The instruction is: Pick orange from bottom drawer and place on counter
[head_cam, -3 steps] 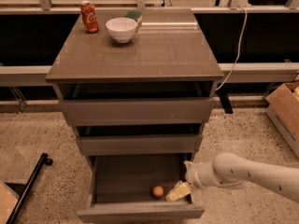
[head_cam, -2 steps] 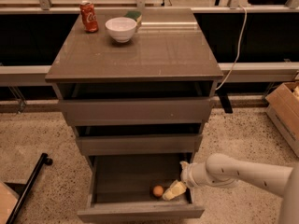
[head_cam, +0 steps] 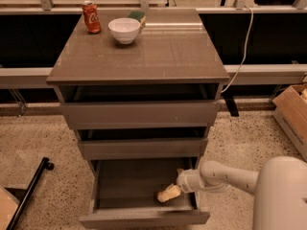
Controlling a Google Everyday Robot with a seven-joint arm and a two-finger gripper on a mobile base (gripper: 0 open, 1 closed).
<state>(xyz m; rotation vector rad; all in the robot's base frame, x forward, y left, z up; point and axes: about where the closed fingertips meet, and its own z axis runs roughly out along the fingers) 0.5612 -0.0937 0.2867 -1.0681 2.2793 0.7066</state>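
The bottom drawer (head_cam: 124,181) is pulled open below two shallower drawers, and its grey inside shows. My gripper (head_cam: 167,194) reaches down into the drawer from the right and sits low near the drawer's front right. The orange is hidden, with the gripper over the spot on the drawer floor. The counter (head_cam: 144,56) is the glossy grey-brown top of the cabinet, well above the gripper.
A red soda can (head_cam: 91,17), a white bowl (head_cam: 124,30) and a green sponge (head_cam: 137,16) stand at the counter's back left. The two upper drawers are slightly open. A cardboard box (head_cam: 293,114) is on the floor at right, and a black pole (head_cam: 29,190) at left.
My gripper has moved left and down inside the bottom drawer onto the orange, which showed beside it before and is now covered.
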